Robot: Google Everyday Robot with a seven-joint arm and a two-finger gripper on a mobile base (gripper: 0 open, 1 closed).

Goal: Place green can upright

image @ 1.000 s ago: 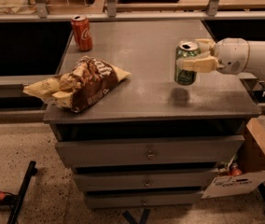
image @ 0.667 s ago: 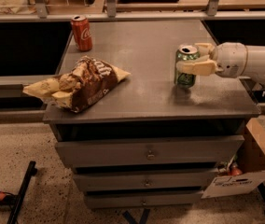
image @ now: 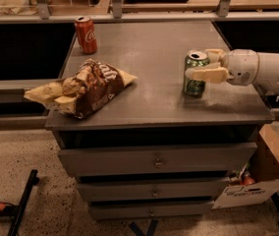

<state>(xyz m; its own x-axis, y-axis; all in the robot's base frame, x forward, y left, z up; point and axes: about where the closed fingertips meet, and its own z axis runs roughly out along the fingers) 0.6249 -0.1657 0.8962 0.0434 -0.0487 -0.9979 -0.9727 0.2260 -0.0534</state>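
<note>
The green can (image: 195,77) stands upright at about three o'clock on the grey bench (image: 154,58), its base apparently on the surface. The gripper (image: 200,64) reaches in from three o'clock, its jaws opening at the can's upper half. A red can (image: 86,34) stands at eleven o'clock, and a crumpled snack bag (image: 83,88) lies at eight o'clock.

no text legible anywhere; pincer (image: 198,64) releases green can (image: 194,85)
</note>
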